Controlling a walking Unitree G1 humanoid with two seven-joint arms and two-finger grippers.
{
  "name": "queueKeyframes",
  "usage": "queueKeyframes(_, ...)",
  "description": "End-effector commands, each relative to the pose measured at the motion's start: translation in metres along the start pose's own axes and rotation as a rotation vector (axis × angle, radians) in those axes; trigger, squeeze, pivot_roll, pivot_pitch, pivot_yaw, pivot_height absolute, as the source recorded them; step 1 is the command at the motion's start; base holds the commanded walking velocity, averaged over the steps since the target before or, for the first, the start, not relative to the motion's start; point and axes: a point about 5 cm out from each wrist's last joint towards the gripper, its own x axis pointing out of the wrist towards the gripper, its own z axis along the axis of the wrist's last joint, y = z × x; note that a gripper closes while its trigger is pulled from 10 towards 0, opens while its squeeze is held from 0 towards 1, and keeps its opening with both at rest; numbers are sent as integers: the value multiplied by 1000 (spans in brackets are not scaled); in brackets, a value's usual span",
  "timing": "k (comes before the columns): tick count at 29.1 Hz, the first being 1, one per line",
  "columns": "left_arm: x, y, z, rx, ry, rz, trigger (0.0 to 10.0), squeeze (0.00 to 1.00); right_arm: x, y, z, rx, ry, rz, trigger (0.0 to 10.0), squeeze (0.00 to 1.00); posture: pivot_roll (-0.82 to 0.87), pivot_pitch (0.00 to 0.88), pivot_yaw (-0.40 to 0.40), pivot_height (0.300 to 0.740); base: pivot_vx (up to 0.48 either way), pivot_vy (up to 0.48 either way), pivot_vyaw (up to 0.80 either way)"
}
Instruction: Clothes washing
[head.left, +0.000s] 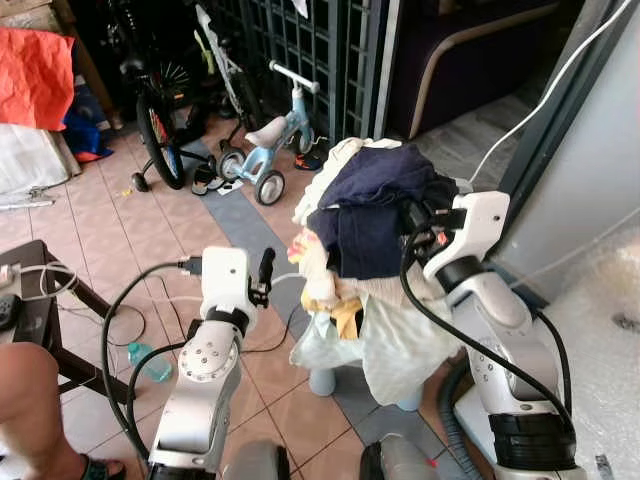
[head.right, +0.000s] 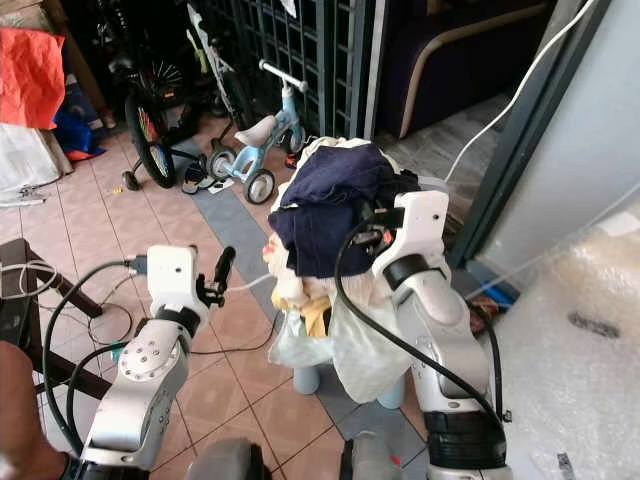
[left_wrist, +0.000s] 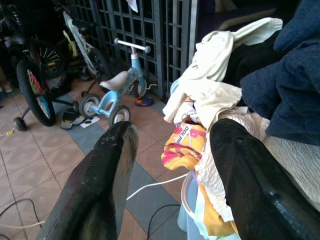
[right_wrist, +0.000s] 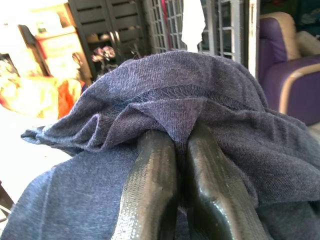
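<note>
Navy garment (head.left: 375, 215): dark blue knit, crumpled, on top of the clothes pile; a fold is pinched between the right gripper's (right_wrist: 170, 150) fingers (right_wrist: 150, 185).
Clothes pile (head.left: 350, 290): heaped high, spilling over its holder's edge.
Cream garment (left_wrist: 215, 65): draped over the pile's far side.
Yellow-pink printed piece (left_wrist: 182, 147): bunched at the pile's side, facing the left gripper.
Pale green cloth (head.left: 395, 345): hangs down below the pile.
</note>
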Motion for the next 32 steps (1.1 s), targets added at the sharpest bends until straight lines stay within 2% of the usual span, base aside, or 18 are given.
queueKeyframes(1, -1, 2, 3, 1, -15, -6, 10000, 0, 5, 2, 12, -32, -64, -16, 5255, 0, 14, 55, 36, 740, 0, 0, 0)
queueKeyframes(2, -2, 2, 3, -2, -17, -11, 10000, 0, 6, 0, 13, -39, -69, -27, 5255, 0, 14, 55, 36, 740, 0, 0, 0)
queueKeyframes(3, -2, 2, 4, -8, -22, -21, 10000, 0, 7, -1, 14, -44, -70, -36, 5882, 0, 12, 58, 37, 740, 0, 0, 0)
queueKeyframes(4, -2, 2, 4, -8, -22, -21, 10000, 0, 7, -3, 14, -60, -69, -48, 10000, 0, 12, 59, 36, 740, 0, 0, 0)
queueKeyframes(7, -2, 1, 4, -8, -24, -27, 10000, 0, 10, -8, 16, -95, -68, -86, 10000, 0, 9, 65, 36, 740, 0, -89, 0)
queueKeyframes(9, -3, 1, 4, -8, -24, -27, 10000, 0, 12, -12, 20, -160, -81, -121, 10000, 0, 8, 66, 35, 740, 0, -291, -709)
queueKeyframes(13, -4, 0, 2, -24, -12, -32, 10000, 0, 20, -24, 35, -229, -134, -168, 10000, 0, 2, 67, 36, 740, 0, -296, -800)
queueKeyframes(18, -2, -1, 2, -27, -17, -33, 10000, 0, 35, -53, 67, -279, -222, -278, 10000, 0, 2, 65, 33, 740, 0, -292, -800)
queueKeyframes(24, -3, -1, 1, -41, -8, -21, 10000, 0, 44, -78, 98, -367, -298, -393, 10000, 0, 5, 66, 30, 740, 0, -47, -800)
queueKeyframes(26, -3, 0, 1, -52, -11, -18, 10000, 0, 45, -98, 111, -404, -306, -510, 10000, 0, 8, 67, 27, 740, 0, 0, -800)
queueKeyframes(29, -3, 0, 2, -52, -12, -15, 10000, 0, 45, -110, 117, -390, -303, -569, 10000, 0, 10, 67, 26, 740, 0, 0, -800)
queueKeyframes(32, -3, 0, 2, -54, -13, -15, 10000, 0, 46, -123, 113, -385, -248, -639, 10000, 0, 9, 70, 26, 740, 0, 0, -800)
